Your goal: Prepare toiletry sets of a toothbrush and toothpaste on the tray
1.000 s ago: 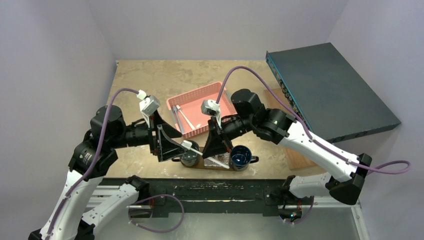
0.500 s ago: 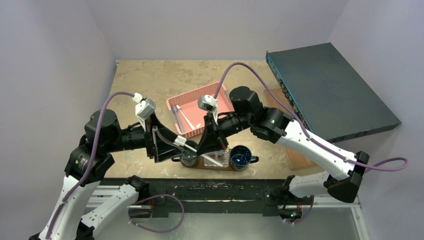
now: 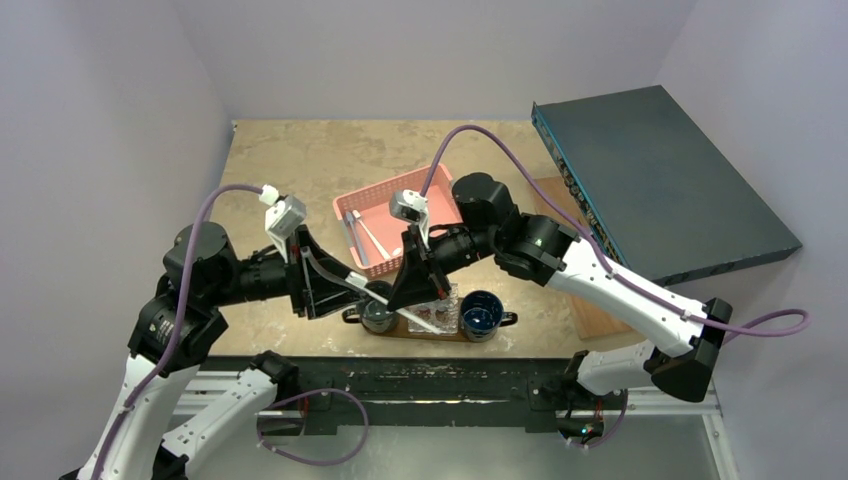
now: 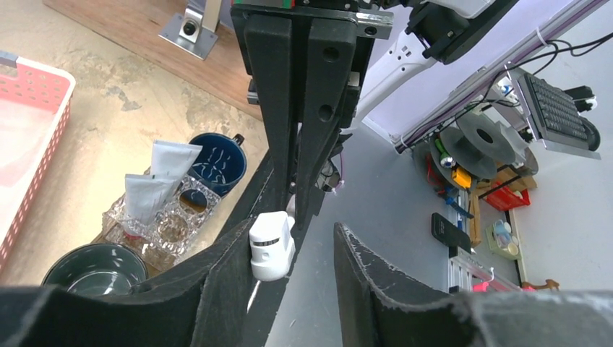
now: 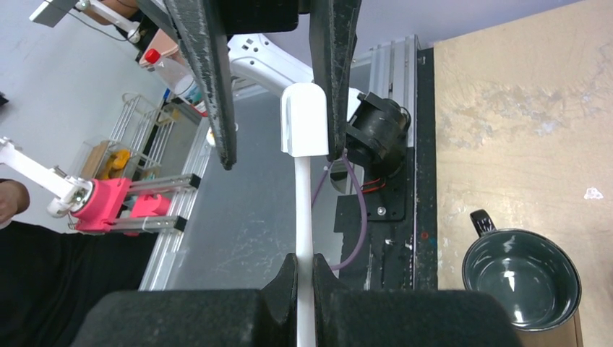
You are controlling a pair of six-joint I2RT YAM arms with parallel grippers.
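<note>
My right gripper (image 5: pixel 304 266) is shut on the thin handle of a white toothbrush (image 5: pixel 304 217) and holds it in the air over the table's near edge. The brush's white capped head (image 4: pixel 272 246) sits between the fingers of my left gripper (image 4: pixel 296 233). It rests against one finger, with a gap to the other, so the jaws stand open. Two pale toothpaste tubes (image 4: pixel 170 159) stand in a clear glass holder (image 4: pixel 170 225) on the dark brown tray (image 3: pixel 405 329). In the top view the two grippers (image 3: pixel 345 290) (image 3: pixel 415 298) meet above the tray.
On the tray a dark grey mug (image 3: pixel 378 316) stands left of the holder and a blue mug (image 3: pixel 481 314) right of it. Behind them a pink basket (image 3: pixel 440 215) holds more toothbrushes (image 3: pixel 370 235). At the right are a dark box (image 3: pixel 650 190) and a pale wooden board (image 3: pixel 600 316).
The left gripper's jaws have narrowed round the capped head. Both arms have shifted a little to the left. The right gripper has kept its hold on the handle.
</note>
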